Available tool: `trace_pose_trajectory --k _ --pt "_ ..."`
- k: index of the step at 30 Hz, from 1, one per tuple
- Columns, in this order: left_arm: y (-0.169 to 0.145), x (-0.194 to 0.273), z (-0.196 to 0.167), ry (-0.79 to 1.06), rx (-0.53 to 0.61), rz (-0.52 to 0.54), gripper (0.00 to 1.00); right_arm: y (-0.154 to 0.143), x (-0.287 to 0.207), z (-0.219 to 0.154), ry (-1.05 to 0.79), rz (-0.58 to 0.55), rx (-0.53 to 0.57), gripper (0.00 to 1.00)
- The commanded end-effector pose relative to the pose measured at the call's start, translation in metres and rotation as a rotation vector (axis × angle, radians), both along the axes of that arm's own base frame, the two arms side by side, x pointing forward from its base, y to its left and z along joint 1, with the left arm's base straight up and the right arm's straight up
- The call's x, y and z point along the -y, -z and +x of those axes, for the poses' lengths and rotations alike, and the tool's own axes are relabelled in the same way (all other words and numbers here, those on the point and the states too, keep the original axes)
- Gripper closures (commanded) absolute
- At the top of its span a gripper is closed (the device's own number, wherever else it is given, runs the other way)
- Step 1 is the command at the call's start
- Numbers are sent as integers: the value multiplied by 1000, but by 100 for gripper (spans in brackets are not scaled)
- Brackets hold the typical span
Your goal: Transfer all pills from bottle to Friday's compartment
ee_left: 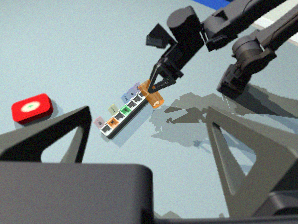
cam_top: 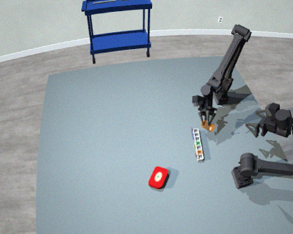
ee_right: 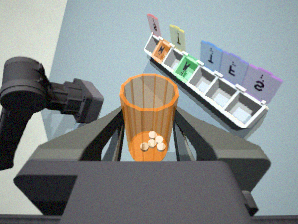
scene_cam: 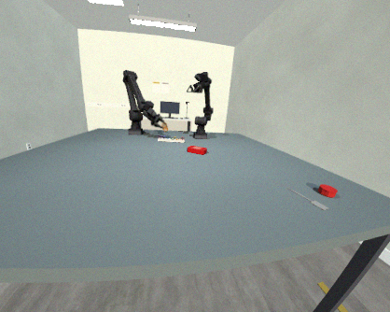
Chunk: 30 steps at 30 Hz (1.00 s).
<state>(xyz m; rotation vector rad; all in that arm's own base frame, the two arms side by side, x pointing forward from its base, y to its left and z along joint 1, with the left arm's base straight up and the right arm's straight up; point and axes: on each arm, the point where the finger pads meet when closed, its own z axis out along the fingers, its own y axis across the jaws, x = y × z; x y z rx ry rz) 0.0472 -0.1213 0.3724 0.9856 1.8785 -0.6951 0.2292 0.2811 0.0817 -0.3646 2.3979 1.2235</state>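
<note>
right of centre in the top view, the right gripper (cam_top: 207,123) (scene_cam: 163,127) (ee_left: 148,91) (ee_right: 148,112) is clamped on a translucent orange plastic bottle (cam_top: 207,125) (scene_cam: 165,127) (ee_left: 152,94) (ee_right: 149,107), above a white multi-compartment organiser (cam_top: 198,147) (scene_cam: 171,140) (ee_left: 120,119) (ee_right: 210,86); tipping it off-line could spill pills (ee_right: 152,142) into friday's neighbours.

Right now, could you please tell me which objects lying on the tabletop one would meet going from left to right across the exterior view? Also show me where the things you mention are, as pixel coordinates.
White pill organiser with coloured lids (cam_top: 198,143) (scene_cam: 171,140) (ee_left: 126,110) (ee_right: 205,82) → red rounded box (cam_top: 158,177) (scene_cam: 197,149) (ee_left: 32,108) → thin grey tool (scene_cam: 319,205).
</note>
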Motion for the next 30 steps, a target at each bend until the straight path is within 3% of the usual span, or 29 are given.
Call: trace_pose_trajectory --k 1,7,13,17,24,28,30 --pt "-9 3 -2 22 45 15 0 -13 -8 6 -18 15 28 64" --pt "-9 3 -2 23 46 15 0 -18 -15 20 16 46 -21 64" --pt "-9 3 -2 23 46 15 0 6 -13 25 31 72 -188 64" --pt "-9 3 -2 23 46 15 0 10 -12 23 14 69 -195 64" --pt "-10 3 -2 23 50 14 0 39 -11 23 2 92 -379 64" --pt "-10 3 -2 23 50 14 0 42 -11 22 -15 94 -385 64" --pt "-10 3 -2 15 55 7 0 46 -9 22 14 89 -456 64"
